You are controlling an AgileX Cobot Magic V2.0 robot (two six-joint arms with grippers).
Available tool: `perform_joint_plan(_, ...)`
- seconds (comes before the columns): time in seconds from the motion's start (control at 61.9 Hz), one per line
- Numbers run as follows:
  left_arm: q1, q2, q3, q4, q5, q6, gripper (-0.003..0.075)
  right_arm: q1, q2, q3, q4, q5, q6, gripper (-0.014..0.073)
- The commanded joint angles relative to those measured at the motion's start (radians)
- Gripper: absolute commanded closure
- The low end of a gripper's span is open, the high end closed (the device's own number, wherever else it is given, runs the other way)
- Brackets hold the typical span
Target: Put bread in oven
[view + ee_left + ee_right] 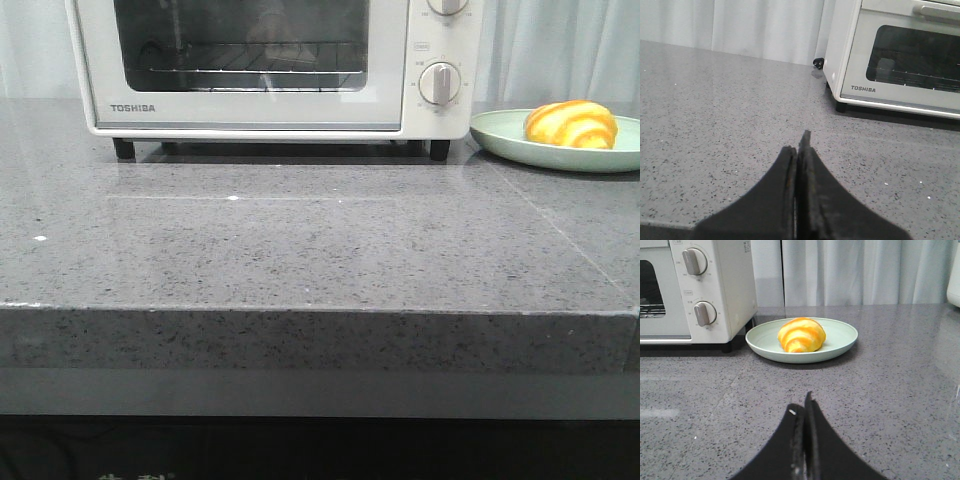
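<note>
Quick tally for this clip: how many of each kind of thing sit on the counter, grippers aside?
Oven: 1, door shut
Plate: 1, pale green, right of the oven
Bread: 1, lying on the plate
Total: 3

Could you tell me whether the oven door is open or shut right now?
Shut: the oven door sits flush with its front, and the rack shows only through the glass.

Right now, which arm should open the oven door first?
Probably left: its claw faces the shut oven; the right claw faces the bread on the plate.
</note>
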Motion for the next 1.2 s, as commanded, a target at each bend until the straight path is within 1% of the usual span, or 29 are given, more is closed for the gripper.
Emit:
perform_joint_plan(0.0,0.002,-0.020,0.024,-0.008,-0.081,-0.008,0.0738,-0.004,-0.020,0.004,-0.001,-0.087,-0.008,0.0711)
perform_joint_plan(0.76,0.002,-0.020,0.024,-0.008,-0.081,-0.008,0.0738,-0.004,-0.020,0.004,-0.001,-0.102,-0.008,0.0711)
perform_joint_plan(0.921,0.002,-0.020,0.015,-0.008,-0.132,-0.008,0.0738,-0.004,-0.020,-0.012,-0.001,-0.100,-0.007,0.0711)
perform_joint_plan(1.05,0.002,-0.018,-0.060,-0.008,-0.100,-0.008,0.0738,-0.004,-0.020,-0.082,-0.001,-0.073,-0.007,0.0711)
perform_joint_plan(1.18,0.002,0.005,-0.182,-0.008,-0.042,0.000,0.0738,-0.004,-0.012,-0.206,-0.001,-0.003,-0.007,0.0711)
